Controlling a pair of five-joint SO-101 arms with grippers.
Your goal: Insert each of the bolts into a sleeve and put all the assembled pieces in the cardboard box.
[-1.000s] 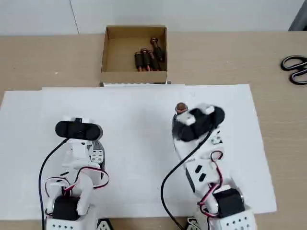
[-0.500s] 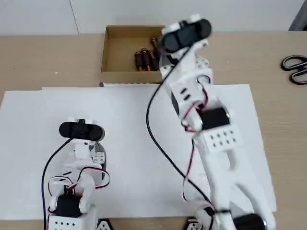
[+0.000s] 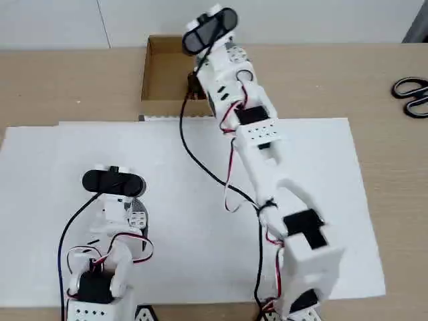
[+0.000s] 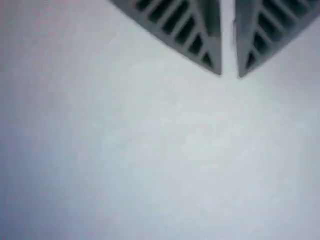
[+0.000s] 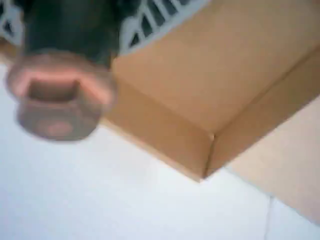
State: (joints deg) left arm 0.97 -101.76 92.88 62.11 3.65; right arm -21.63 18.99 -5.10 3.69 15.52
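My right gripper (image 5: 75, 25) is shut on an assembled piece: a black sleeve (image 5: 70, 30) with the bolt's copper hex head (image 5: 60, 107) sticking out below it. It hangs over the cardboard box (image 5: 200, 75), near an inner corner. In the high view the right arm (image 3: 257, 134) stretches from the front of the table over the box (image 3: 164, 73) and covers its right half. My left gripper (image 4: 229, 75) is shut on nothing, close above the white paper (image 4: 150, 160). The left arm (image 3: 110, 200) stays folded at the front left.
A large white paper sheet (image 3: 167, 174) covers the table in front of the box. Black-handled scissors (image 3: 411, 97) lie at the far right edge on bare wood. The box's left half shows bare cardboard.
The right arm has swung from the middle of the paper forward and left to above the box, carrying the sleeved bolt. The left arm has kept still.
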